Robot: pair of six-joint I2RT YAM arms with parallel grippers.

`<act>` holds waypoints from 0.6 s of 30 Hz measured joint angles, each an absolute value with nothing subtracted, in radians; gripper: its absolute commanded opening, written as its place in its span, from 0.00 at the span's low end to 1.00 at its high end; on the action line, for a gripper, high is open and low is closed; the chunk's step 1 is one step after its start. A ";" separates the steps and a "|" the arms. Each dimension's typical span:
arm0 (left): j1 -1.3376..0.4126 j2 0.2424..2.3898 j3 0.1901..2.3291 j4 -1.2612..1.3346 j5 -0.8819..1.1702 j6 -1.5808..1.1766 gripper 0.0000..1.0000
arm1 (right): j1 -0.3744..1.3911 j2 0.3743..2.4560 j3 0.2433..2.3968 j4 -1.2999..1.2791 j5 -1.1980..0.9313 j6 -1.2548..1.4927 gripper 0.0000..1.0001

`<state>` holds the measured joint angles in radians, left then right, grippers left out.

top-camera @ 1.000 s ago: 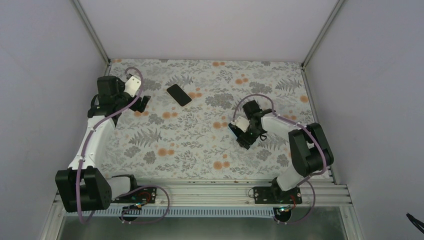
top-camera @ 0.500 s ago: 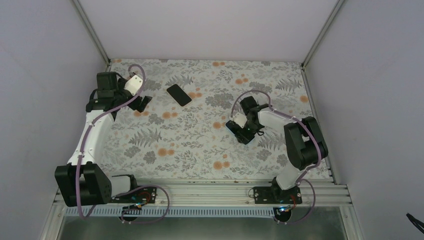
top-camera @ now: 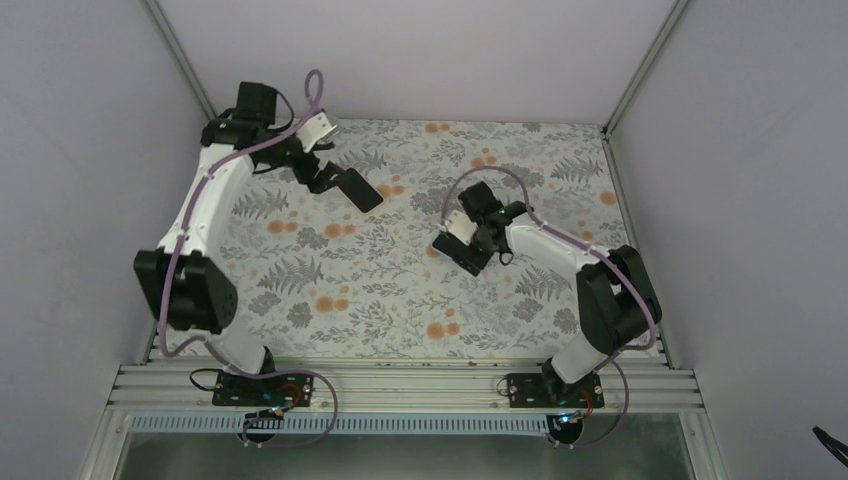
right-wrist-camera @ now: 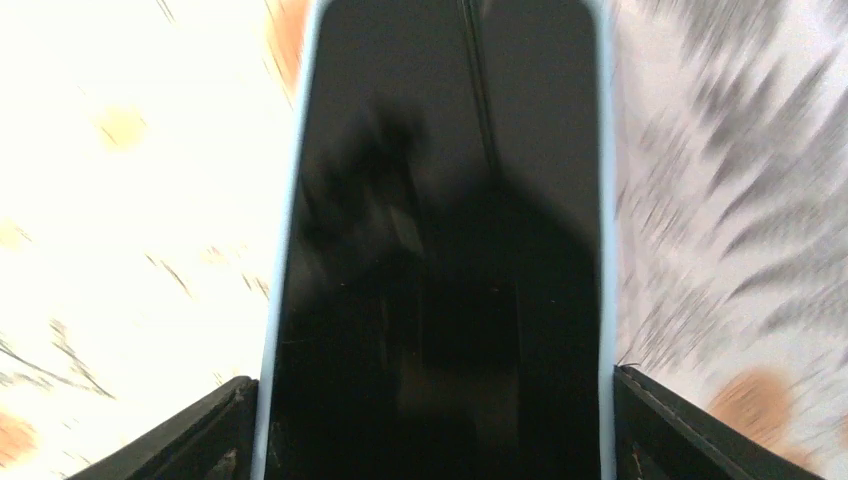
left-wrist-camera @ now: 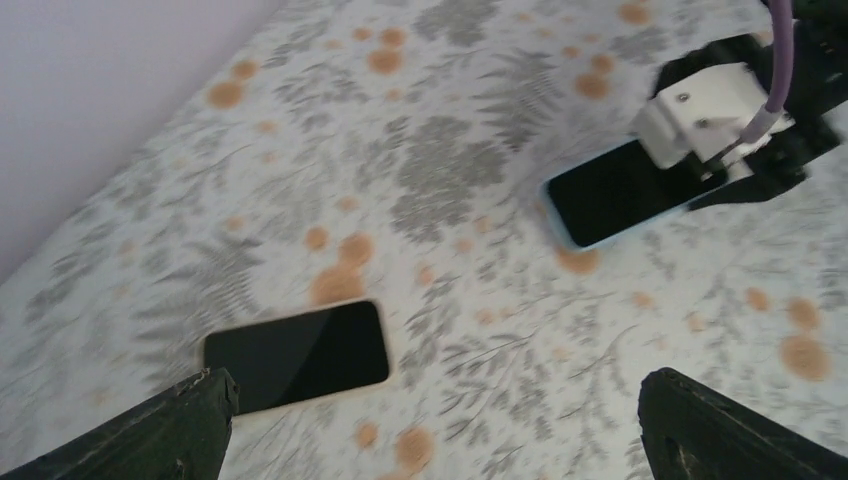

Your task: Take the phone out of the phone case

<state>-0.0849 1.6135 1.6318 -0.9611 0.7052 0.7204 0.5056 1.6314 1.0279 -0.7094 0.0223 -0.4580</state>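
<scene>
Right wrist view is filled by the black phone in a pale blue case (right-wrist-camera: 440, 250), screen up. The right gripper (right-wrist-camera: 432, 425) pinches it across its two long edges, one finger tight against each side. From above, that phone lies right of centre over the grey-and-orange floral tabletop (top-camera: 400, 300); whether it rests there or hangs just clear I cannot tell. At the far left, the left gripper (left-wrist-camera: 435, 430) is spread wide and holds nothing, hovering well above a second black phone with a cream rim (left-wrist-camera: 297, 355).

The main risk, as I judge it, is the squeeze itself. Pressing the case's sides inward clamps the phone tighter, so it may refuse to peel out. The smooth edges could also slip, dropping the phone. The wide left fingers might knock the second phone aside.
</scene>
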 measured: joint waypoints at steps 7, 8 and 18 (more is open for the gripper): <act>-0.156 1.829 1.813 -1.129 0.813 0.710 1.00 | 0.644 1.560 1.158 -0.616 0.076 -0.454 0.54; -0.162 1.853 1.814 -1.142 0.823 0.703 0.99 | 0.650 1.558 1.169 -0.606 0.083 -0.456 0.55; -0.166 1.932 1.739 -1.185 0.867 0.688 1.00 | 0.632 1.610 1.164 -0.619 0.078 -0.451 0.88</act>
<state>-0.1658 1.9316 1.7386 -1.1854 0.8665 0.6880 0.6315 1.6096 1.1637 -0.6193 0.0784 -0.4515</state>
